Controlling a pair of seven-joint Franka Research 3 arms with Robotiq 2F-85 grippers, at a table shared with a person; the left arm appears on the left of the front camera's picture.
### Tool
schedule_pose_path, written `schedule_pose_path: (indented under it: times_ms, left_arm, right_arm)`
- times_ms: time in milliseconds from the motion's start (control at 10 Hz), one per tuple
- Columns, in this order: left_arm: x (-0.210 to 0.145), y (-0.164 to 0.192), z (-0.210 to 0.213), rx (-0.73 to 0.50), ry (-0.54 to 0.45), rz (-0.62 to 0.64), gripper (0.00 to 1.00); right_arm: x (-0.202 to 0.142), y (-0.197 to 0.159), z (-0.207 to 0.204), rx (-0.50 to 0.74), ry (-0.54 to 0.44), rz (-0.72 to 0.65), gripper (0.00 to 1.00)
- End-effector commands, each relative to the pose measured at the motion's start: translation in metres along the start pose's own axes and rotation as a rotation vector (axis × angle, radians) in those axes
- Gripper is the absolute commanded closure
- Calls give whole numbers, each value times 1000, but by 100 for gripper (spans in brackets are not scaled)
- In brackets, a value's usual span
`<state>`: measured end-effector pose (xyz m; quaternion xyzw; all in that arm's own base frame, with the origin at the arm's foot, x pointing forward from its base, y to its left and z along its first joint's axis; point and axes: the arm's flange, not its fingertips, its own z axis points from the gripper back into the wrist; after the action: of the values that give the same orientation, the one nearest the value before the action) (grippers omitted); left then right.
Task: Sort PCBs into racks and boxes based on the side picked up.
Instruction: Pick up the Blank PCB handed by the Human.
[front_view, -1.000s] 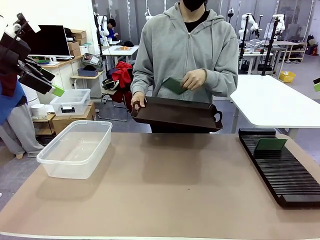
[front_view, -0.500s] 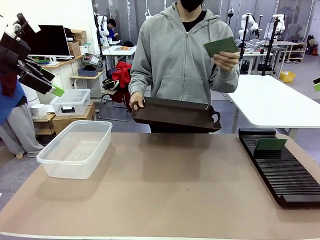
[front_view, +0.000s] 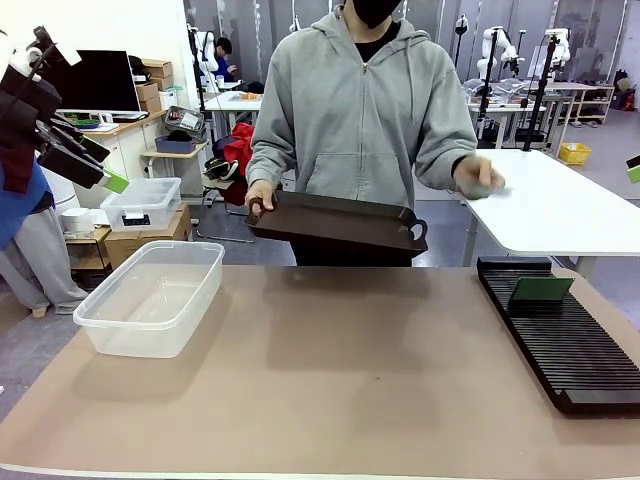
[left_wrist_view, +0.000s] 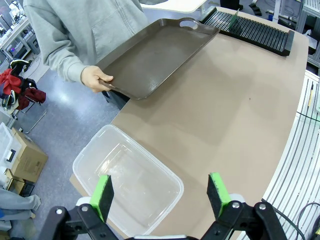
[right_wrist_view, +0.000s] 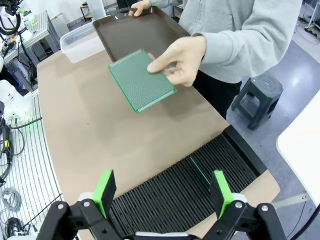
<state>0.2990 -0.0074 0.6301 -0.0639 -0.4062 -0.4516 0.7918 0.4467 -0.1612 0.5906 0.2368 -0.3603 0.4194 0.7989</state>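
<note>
2 green PCBs are being counted: the held PCB (right_wrist_view: 141, 80) and the racked PCB (front_view: 540, 289). 1 black rack (front_view: 560, 345), 1 clear tub (front_view: 150, 295) and 1 brown tray (front_view: 340, 222) are being shown. 2 grippers are being seen, i.e. left gripper (left_wrist_view: 160, 176) & right gripper (right_wrist_view: 162, 174), plus 1 person (front_view: 365, 120).

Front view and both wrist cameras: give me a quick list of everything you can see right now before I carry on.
boards: two, green; one standing in the rack's far end, the other held in the person's hand above the table
rack: one, black, table's right side
tub: one, clear, table's left side
tray: one, dark brown, held at the table's far edge
lidded bin: one, clear, off the table behind the tub
person's hands: two; one on the tray's handle, the other holding a board
left gripper: open, raised, facing the tub
right gripper: open, raised, facing the rack
</note>
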Motion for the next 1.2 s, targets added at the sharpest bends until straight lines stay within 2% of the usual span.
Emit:
schedule_pose_path:
  times_ms: [0,1100]
  left_arm:
    - [-1,0,-1,-7,7,0,0]
    - [-1,0,-1,-7,7,0,0]
  right_arm:
    - [2,1,-1,-4,3,0,0]
    - [0,0,0,0,0,0,0]
